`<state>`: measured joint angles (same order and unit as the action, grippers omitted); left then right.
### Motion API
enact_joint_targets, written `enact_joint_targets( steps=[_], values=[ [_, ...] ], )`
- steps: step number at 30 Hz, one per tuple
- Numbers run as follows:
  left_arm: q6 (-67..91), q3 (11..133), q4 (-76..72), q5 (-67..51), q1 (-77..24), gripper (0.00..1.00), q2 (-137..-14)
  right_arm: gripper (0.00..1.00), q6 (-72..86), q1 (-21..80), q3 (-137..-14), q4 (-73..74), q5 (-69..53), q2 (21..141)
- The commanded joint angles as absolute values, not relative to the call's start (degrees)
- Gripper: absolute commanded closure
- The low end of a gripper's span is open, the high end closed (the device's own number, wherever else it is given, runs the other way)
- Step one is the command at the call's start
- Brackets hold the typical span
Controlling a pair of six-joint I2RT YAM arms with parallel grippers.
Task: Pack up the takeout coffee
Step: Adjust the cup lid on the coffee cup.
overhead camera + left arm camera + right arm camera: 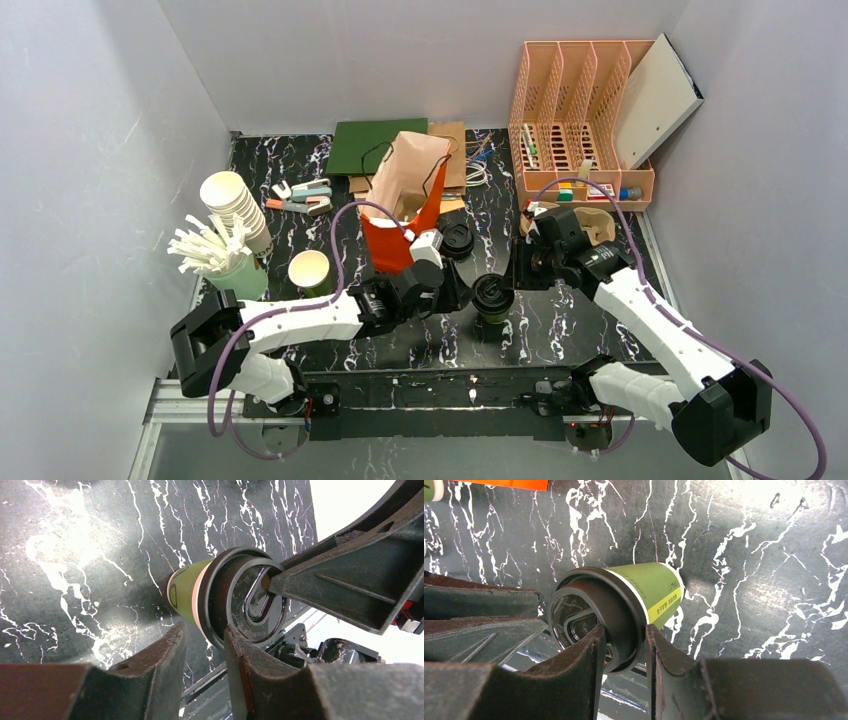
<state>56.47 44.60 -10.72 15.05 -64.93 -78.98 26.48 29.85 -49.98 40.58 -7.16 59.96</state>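
Here both arms stretch low and inward over the black white-veined tabletop (560,335), meeting at the small dark green paper cup with round black plastic lid (492,297), upright between them. The right gripper (624,635) pinches the lid rim; the left gripper (205,635) straddles it, jaws slightly apart. The cup's printed lettering is unreadable.

The takeout coffee (651,587), green-walled with a yellow band and small print, stands on the dark, white-veined desk (749,555) with its black lid (589,600) on. The right gripper (624,630) pinches the lid's rim, one finger (584,670) lying across the lid's top and the other pressing the rim's outer side. The left gripper (544,614) brings its two dark fingers up to the opposite edge of the lid. An orange strip (499,484) shows beyond the cup.
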Motion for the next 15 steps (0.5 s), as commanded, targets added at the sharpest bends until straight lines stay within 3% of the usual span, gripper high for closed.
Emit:
enact_joint_targets(
  steps=[1, 15],
  values=[
    [55.3, 46.7, -12.3, 14.6, -64.3, 0.68, -80.5, 0.72, 25.5, 29.5, -50.3, 43.1, -5.2, 58.6],
    [55.2, 47.7, -15.4, 10.9, -63.0, 0.72, -84.0, 0.75, 27.5, 29.0, -48.3, 39.5, -9.5, 56.7]
  ],
)
